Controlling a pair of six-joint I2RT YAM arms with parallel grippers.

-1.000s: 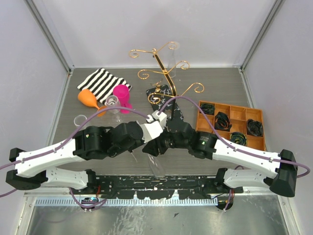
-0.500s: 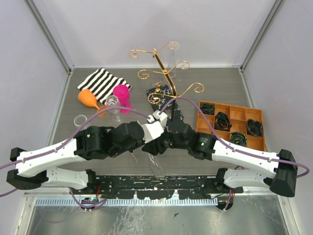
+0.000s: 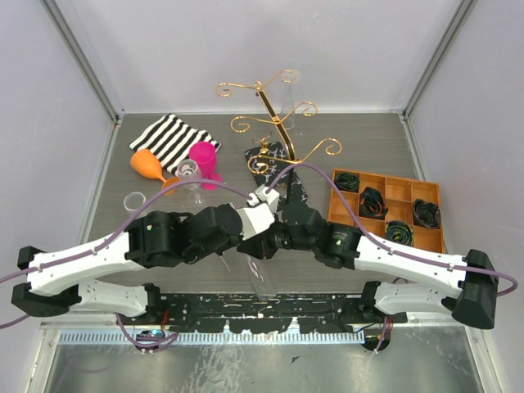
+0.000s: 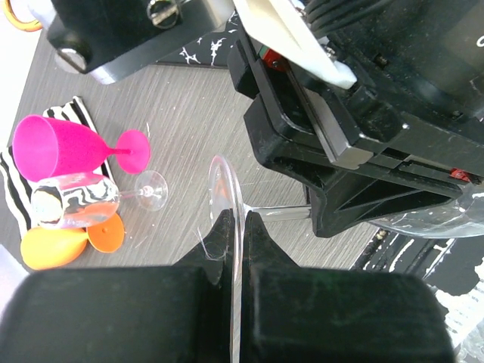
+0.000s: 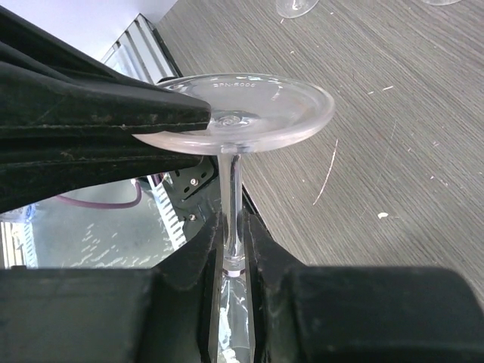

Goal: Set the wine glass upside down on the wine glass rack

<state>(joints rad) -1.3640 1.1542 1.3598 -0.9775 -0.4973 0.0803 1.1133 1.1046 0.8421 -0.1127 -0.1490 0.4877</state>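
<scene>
A clear wine glass [image 3: 264,278] hangs between my two arms above the table's near middle. My left gripper [image 4: 237,219] is shut on the rim of its flat foot [image 4: 225,189], seen edge-on. The foot [image 5: 242,113] also shows in the right wrist view, with the left fingers [image 5: 113,113] on it. My right gripper [image 5: 231,223] has both fingers against the stem [image 5: 232,189], just above the bowl. The wine glass rack [image 3: 274,123], gold wire arms on a black marbled base, stands behind the arms at the back middle.
A striped cloth [image 3: 168,139], an orange glass [image 3: 147,164], a pink glass [image 3: 203,160] and a clear glass [image 3: 190,173] lie at the back left. A small clear cup [image 3: 133,201] stands nearer. An orange compartment tray [image 3: 385,209] with black items sits at the right.
The right gripper's fingers have drawn in onto the glass stem. Both arms and the glass have barely moved.
</scene>
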